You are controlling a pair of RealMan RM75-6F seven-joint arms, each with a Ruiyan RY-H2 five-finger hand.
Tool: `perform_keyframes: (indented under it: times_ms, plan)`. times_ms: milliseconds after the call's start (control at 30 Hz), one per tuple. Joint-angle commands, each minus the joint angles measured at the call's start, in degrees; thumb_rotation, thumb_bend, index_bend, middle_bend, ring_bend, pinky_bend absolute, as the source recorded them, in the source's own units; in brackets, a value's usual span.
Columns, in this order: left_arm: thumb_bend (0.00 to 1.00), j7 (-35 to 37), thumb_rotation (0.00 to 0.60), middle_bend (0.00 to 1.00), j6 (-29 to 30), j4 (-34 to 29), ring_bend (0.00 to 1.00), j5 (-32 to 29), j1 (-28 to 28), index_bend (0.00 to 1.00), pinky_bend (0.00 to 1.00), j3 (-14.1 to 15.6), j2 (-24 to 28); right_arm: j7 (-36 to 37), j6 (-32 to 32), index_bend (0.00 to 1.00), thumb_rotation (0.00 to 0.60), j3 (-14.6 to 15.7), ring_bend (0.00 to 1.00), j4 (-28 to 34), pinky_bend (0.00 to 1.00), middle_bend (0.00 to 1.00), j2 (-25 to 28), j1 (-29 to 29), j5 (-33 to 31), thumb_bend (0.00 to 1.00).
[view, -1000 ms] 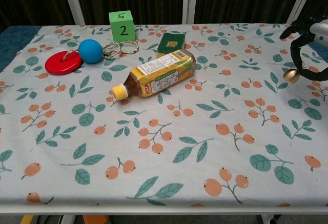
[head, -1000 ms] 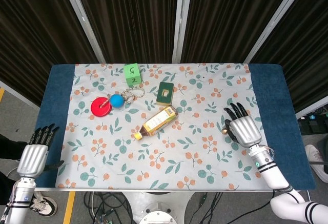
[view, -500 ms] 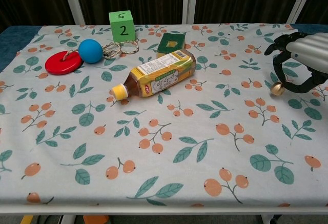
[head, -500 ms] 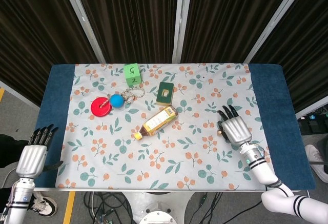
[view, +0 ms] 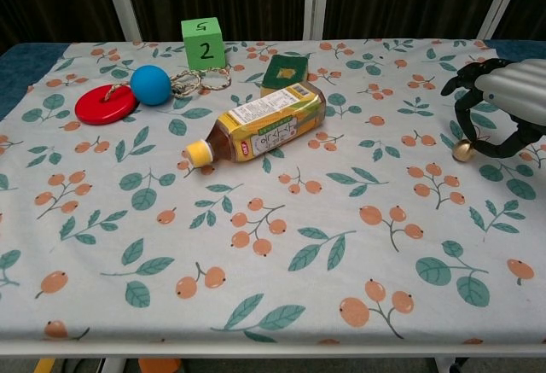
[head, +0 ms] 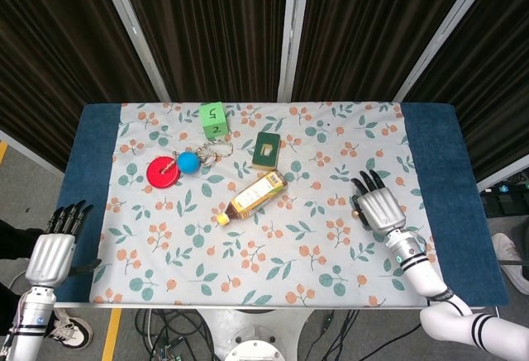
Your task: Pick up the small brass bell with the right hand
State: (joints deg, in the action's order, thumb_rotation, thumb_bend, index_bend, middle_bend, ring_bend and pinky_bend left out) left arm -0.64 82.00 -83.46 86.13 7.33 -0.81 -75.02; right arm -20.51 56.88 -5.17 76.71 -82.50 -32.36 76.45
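Note:
The small brass bell [view: 462, 149] is near the table's right side, low over the floral cloth; whether it touches the cloth I cannot tell. My right hand [view: 503, 104] curls around it, pinching it between the thumb and a fingertip. From the head view the bell [head: 356, 211] peeks out at the left edge of the right hand [head: 378, 206]. My left hand [head: 54, 249] hangs over the table's left edge near the front corner, fingers apart and holding nothing.
A tea bottle [view: 260, 131] lies on its side mid-table. Behind it are a green sponge [view: 286, 72], a green numbered cube [view: 203, 43], a blue ball [view: 151, 84], a red disc [view: 105, 104] and a key ring [view: 200, 80].
My right hand shifted left and lower with the bell between its fingertips, and is still moving slowly. The left hand has not moved.

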Motion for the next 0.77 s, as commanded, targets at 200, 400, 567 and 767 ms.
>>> perform_keyframes:
  times_ms: [200, 400, 567, 767]
  plan:
    - [0.00, -0.1, 0.600, 0.00, 0.1, -0.1, 0.00, 0.1, 0.0, 0.00, 0.01, 0.0, 0.1, -2.7, -1.1, 0.03, 0.600, -0.2, 0.00, 2.3, 0.00, 0.00, 1.6, 0.3, -3.6, 0.07]
    - [0.00, -0.2, 0.600, 0.00, 0.3, -0.3, 0.00, 0.1, 0.0, 0.00, 0.01, -0.1, 0.1, 2.9, 6.5, 0.00, 0.600, -0.5, 0.00, 5.1, 0.00, 0.00, 4.4, 3.7, -0.3, 0.04]
    - [0.00, -0.6, 0.600, 0.00, 0.5, -0.9, 0.00, 0.1, -0.1, 0.00, 0.01, -0.2, 0.3, 10.5, 17.1, 0.00, 0.600, 1.6, 0.00, 7.1, 0.00, 0.00, 8.3, 10.1, 4.9, 0.04]
    - [0.00, -1.6, 0.600, 0.00, 1.1, -1.8, 0.00, 0.6, -0.1, 0.00, 0.01, -0.3, 0.8, 15.8, 27.0, 0.00, 0.600, 6.1, 0.00, 3.2, 0.00, 0.00, 10.7, 18.9, 8.6, 0.04]
